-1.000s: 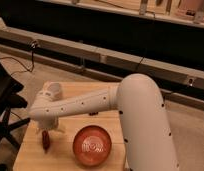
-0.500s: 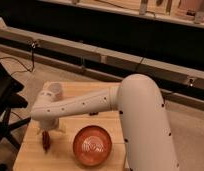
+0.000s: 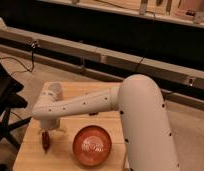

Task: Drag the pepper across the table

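The pepper (image 3: 45,140) is a small slender dark red object lying on the light wooden table (image 3: 35,152) near its front left. My white arm reaches from the right across the table. The gripper (image 3: 47,131) hangs at the arm's left end, right above the pepper and at its upper tip. The arm's end hides most of the gripper.
A round orange-red plate (image 3: 92,146) lies on the table just right of the pepper. A white cup-like object (image 3: 54,90) stands at the table's back left. A dark chair (image 3: 5,100) stands left of the table. A long rail (image 3: 95,54) runs behind.
The arm's end and the pepper have stayed about where they were; the plate stays in place.
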### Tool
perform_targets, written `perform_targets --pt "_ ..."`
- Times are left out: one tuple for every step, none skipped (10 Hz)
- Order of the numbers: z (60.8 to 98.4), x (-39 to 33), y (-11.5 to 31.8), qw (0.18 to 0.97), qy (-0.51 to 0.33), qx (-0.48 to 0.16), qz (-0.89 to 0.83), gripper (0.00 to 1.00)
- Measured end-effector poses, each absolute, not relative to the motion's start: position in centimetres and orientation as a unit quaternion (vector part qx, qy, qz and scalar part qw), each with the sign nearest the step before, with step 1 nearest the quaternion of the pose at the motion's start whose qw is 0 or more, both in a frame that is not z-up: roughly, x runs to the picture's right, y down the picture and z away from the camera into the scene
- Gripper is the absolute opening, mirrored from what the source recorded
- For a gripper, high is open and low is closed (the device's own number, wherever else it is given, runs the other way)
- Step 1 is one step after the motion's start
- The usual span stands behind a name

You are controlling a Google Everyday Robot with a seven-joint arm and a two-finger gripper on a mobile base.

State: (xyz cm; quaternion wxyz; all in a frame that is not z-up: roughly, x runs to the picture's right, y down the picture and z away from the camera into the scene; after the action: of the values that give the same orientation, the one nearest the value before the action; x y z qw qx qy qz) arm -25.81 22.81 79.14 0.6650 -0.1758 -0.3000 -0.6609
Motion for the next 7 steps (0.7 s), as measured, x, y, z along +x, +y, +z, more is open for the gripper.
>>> perform_targets --pt "79.3 -26.0 22.8 0.662 -0.304 -0.174 -0.662 0.8" --pt "79.5 -26.7 23.1 0.657 -0.309 -0.174 -0.666 0.8" --pt "79.8 -28.0 23.4 0.65 -0.316 -0.175 -0.669 0.8" --pt "80.1 -29.2 24.0 0.642 -0.323 -0.178 -0.673 0.8" --pt "80.5 -29.9 24.5 0.636 -0.33 -0.181 -0.674 0.8" --pt "80.8 -30.1 24.9 0.631 -0.338 -0.185 -0.673 0.8" --pt "81.3 -30.1 25.3 0.63 -0.344 -0.189 -0.671 0.75"
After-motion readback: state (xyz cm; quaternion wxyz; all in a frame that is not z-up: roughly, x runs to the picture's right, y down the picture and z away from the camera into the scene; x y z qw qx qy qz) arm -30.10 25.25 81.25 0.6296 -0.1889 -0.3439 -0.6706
